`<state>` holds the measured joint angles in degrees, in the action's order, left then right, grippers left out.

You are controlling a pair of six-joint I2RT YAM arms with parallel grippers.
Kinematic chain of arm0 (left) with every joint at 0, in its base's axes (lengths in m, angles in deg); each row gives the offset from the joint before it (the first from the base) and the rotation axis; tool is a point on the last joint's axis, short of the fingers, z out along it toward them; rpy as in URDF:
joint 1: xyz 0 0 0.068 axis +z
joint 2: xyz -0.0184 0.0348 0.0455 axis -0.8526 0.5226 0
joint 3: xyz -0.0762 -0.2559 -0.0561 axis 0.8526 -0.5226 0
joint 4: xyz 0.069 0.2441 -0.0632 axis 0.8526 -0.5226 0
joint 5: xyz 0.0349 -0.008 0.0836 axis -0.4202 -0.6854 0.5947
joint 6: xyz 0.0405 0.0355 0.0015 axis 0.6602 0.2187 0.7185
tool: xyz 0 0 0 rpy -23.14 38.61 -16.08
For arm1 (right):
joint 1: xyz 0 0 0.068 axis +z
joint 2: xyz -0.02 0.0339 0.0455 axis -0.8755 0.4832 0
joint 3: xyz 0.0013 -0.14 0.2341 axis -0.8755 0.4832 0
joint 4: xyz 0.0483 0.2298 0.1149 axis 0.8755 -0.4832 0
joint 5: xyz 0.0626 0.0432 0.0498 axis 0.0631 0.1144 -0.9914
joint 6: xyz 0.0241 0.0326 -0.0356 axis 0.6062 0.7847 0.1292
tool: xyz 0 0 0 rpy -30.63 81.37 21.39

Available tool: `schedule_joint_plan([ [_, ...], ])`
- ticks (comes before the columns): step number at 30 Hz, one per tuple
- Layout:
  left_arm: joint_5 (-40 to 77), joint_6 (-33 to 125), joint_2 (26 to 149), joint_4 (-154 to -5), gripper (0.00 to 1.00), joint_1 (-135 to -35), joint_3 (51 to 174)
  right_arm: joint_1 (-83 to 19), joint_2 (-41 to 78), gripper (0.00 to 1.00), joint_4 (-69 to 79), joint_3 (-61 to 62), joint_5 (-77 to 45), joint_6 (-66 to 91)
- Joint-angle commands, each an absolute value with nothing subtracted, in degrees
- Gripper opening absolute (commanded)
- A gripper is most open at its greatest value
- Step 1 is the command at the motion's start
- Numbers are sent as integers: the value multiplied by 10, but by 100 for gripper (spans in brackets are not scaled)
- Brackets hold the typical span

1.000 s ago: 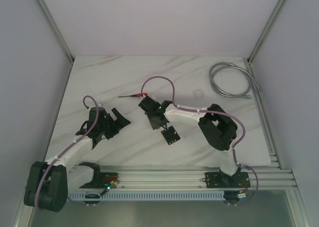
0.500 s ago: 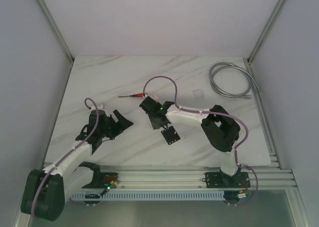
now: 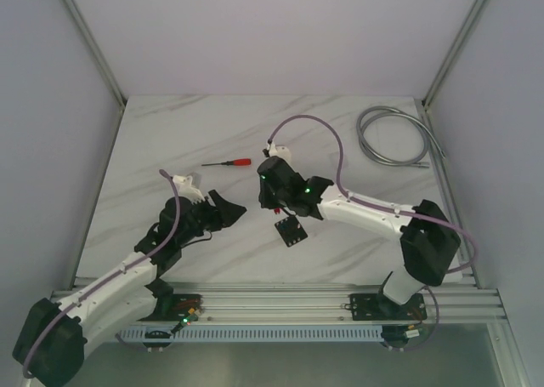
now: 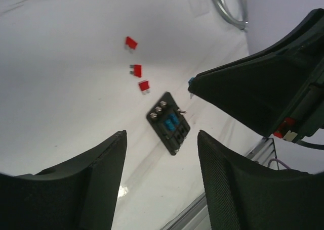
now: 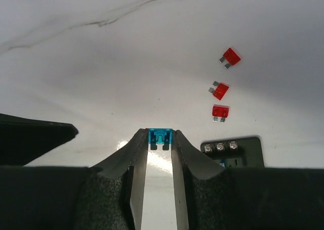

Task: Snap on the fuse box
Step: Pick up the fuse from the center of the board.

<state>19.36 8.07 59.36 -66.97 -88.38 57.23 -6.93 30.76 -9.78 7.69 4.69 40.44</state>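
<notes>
Fuse box lies flat; right pincer pinches blue fuse.

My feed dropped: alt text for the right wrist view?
Jaws of the right gripper pinch a blue plastic fuse over the white marble table; three red fuses lie to its right, beyond the flat black plastic fuse box.

A white, grey-veined counter carries the flat black fuse box near its front middle, three loose red fuses in a row near it, a red-handled screwdriver farther back, and a coiled grey cable at the far right corner
</notes>
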Motion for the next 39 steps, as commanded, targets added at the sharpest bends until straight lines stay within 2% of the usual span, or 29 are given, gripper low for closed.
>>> schedule_joint_plan([
  [1, 222, 93, 604, -586, 64, -918, 568, -60, 269, 20, -45, 111, 67, 449],
  [10, 262, 112, 651, -537, 47, -977, 590, -50, 220, 20, -3, 154, 68, 488],
  [17, 303, 108, 681, -514, 39, -1015, 597, -45, 202, 20, 24, 178, 77, 512],
  [30, 326, 107, 716, -481, 37, -1037, 616, -36, 188, 20, 57, 209, 79, 539],
  [39, 341, 109, 722, -475, 30, -1040, 623, -25, 172, 20, 80, 249, 78, 580],
])
